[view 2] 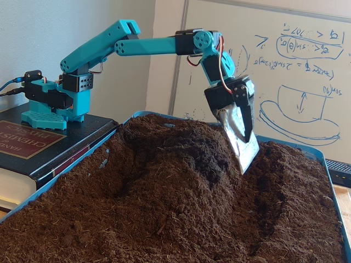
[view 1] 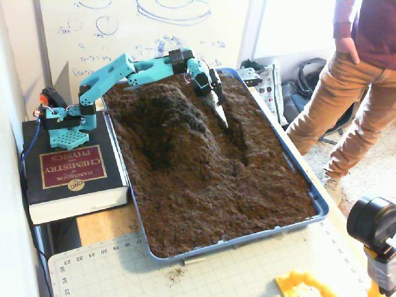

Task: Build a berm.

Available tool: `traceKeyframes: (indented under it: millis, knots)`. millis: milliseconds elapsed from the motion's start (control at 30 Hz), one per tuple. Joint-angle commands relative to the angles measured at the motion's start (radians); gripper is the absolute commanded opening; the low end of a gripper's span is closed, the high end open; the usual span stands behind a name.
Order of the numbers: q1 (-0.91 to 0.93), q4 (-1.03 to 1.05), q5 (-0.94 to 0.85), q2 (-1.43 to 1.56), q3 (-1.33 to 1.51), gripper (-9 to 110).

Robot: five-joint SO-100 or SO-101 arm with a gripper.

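Note:
The berm (view 1: 179,117) is a long dark-brown ridge of crumbly soil running down the far middle of the blue tray (view 1: 235,246); the low fixed view shows the berm (view 2: 175,148) as the tallest heap. My teal arm reaches across its top. The gripper (view 1: 223,121) carries a silver blade-like scoop and hangs tip down over the ridge's right slope, just clear of the soil. Its jaws lie together, so the gripper (view 2: 245,162) looks shut with no gap and no soil held.
A sunken groove (view 1: 240,137) runs to the right of the ridge and a hollow (view 1: 154,148) lies to its left. The arm's base stands on a thick book (view 1: 68,173) left of the tray. A person (view 1: 346,80) stands at the right. A cutting mat (view 1: 124,272) lies in front.

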Motion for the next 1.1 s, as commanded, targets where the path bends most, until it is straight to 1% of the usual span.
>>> traceKeyframes:
  millis: [0, 100, 367, 467, 567, 833, 1067]
  knots:
    - [0.029, -0.015, 0.011, -0.021, -0.095, 0]
    - [0.035, -0.066, 0.011, -0.077, -0.095, 0]
    - [0.032, -0.310, 0.012, -0.173, -0.097, 0]
    - [0.032, -0.336, 0.011, -0.210, -0.083, 0]
    - [0.031, -0.290, 0.000, -0.253, -0.066, 0]
    - [-0.008, -0.046, -0.005, -0.232, 0.002, 0]
    - [-0.015, 0.052, -0.008, -0.153, 0.081, 0]
